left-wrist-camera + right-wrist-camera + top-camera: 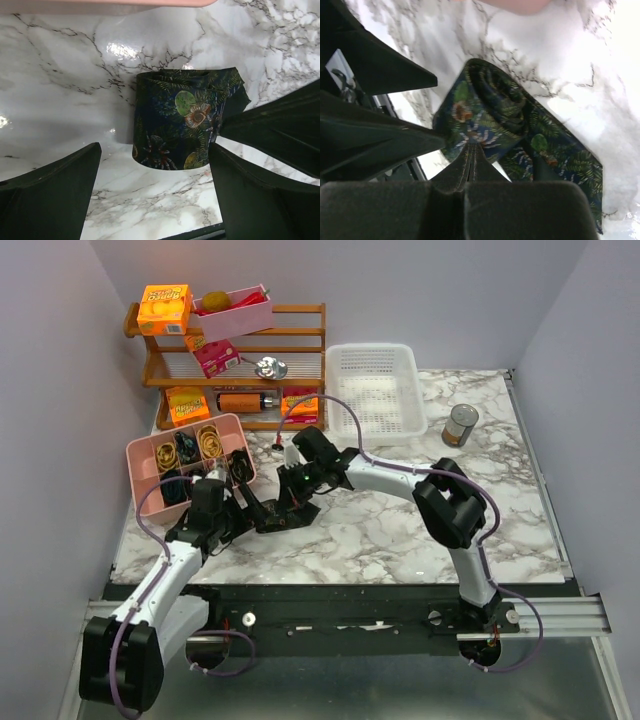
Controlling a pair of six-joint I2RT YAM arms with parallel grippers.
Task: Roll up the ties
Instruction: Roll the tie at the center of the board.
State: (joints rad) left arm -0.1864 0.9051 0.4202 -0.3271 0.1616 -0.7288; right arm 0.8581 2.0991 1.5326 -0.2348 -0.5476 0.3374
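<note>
Right now your left gripper (pixel 154 150) has its two dark fingers (pixel 55 195) spread wide, one on each side of the rolled necktie of dark blue fabric printed with green leaves and flowers (pixel 175 125). Your right gripper (pixel 470 147) has its fingers (pixel 470 172) closed flat together, with their tips against the side of the roll. You cannot tell whether any fabric is caught between them. The necktie lies on the white, grey-veined marble table (pixel 400 530), left of centre and toward the near edge, coiled at one end with a short flat tail trailing away. Near it, toward the back left, sits the pink plastic compartment tray (pixel 140 450). Well apart, toward the back right, stand a white plastic basket (pixel 372 348) and a tin can (pixel 460 425).
</note>
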